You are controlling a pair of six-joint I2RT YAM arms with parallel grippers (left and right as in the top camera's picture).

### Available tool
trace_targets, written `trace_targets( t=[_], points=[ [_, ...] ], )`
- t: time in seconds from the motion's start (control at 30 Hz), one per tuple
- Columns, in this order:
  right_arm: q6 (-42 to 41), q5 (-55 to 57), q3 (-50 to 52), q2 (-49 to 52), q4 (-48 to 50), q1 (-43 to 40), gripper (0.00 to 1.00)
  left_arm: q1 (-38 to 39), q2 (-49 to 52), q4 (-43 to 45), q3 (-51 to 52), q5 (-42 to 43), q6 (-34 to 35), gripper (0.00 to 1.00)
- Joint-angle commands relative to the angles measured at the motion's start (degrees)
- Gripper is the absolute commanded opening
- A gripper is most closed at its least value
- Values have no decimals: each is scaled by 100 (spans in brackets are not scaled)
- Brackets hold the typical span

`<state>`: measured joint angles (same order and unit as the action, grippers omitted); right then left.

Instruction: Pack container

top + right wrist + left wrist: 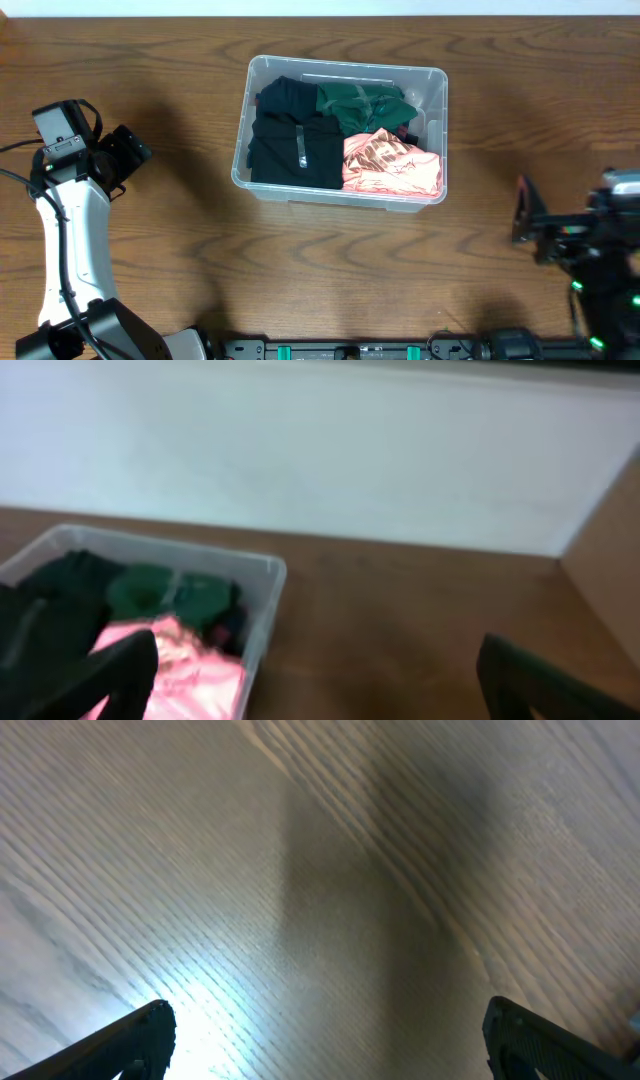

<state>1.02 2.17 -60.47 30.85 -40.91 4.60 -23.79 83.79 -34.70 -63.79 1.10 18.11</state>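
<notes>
While the overhead view sets the container [345, 63] at mid-table, filled with black clothes [290, 145], a green garment [360, 104] and a pink garment [392, 166], both that view and the right wrist view show the pale wall [300, 450] past the table's far edge. The left wrist view gives just wood grain. Both grippers gape wide and hold nothing. The left gripper [128, 150] sits well left of the tub and the right gripper [524, 212] well right. Open table [180, 270] lies between each and the tub's walls.
</notes>
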Motion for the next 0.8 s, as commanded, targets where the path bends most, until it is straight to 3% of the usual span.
trace_targets(
  t=[0.0,0.17,0.3,0.77],
  points=[
    [293,-623,1209,-470,848,-315,99,-20,-17,-22,-83,-24,-46,98],
    [291,-1305,3084,-1137,2782,-758,99,-20,-17,-22,-83,-24,-46,98],
    [225,-1469,4142,-1589,3668,-809,99,-20,-17,-22,-83,-24,-46,98],
    [118,-1467,5587,-2498,3875,-807,99,-20,-17,-22,-83,-24,-46,98]
  ],
)
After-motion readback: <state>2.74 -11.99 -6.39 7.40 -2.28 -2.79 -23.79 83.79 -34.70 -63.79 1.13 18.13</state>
